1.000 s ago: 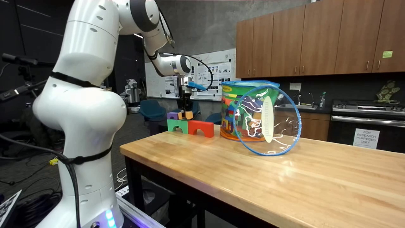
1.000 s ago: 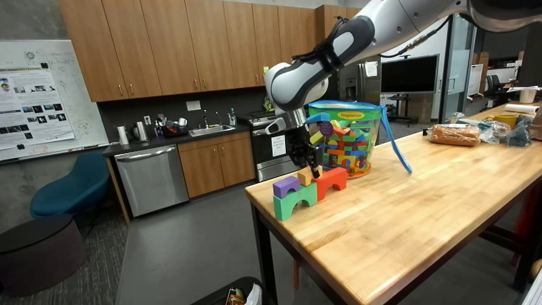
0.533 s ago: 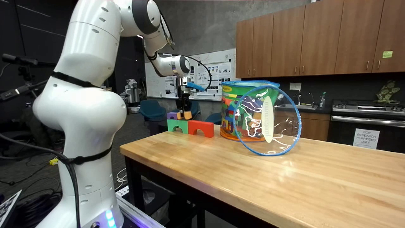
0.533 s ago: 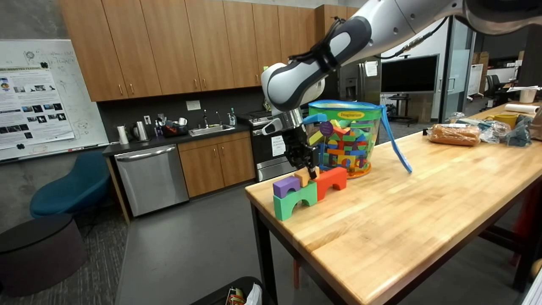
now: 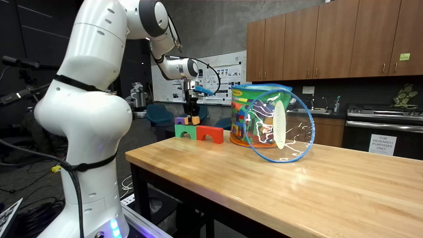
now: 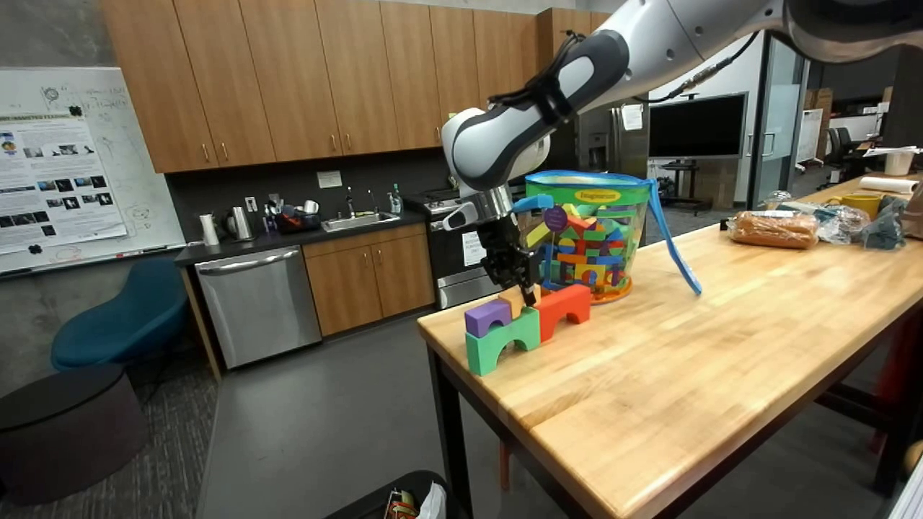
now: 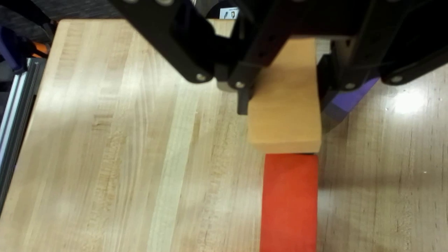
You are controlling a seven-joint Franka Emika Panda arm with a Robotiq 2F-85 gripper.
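Note:
My gripper (image 7: 285, 103) is shut on a tan-orange block (image 7: 285, 119), one finger along each long side, in the wrist view. In both exterior views this block (image 6: 512, 298) sits at the top of a green arch (image 6: 502, 342); whether it rests on it or hovers just above, I cannot tell. A small purple arch (image 6: 487, 317) stands on the green arch's outer end, close beside the held block. End to end with the green arch is a red arch (image 5: 210, 134). From the wrist, the red arch (image 7: 289, 203) shows below the block and the purple arch (image 7: 353, 94) behind a finger; the green arch is hidden.
A clear tub of colored blocks (image 6: 597, 231) with a blue rim stands just past the red arch. Its round transparent lid (image 5: 281, 125) leans against it. The table's end edge (image 6: 461, 346) runs close to the arches. Bagged bread (image 6: 775, 229) lies farther along the table.
The gripper, with the tan-orange block in it, has shifted slightly left in both exterior views, toward the purple arch. The arches have stayed put.

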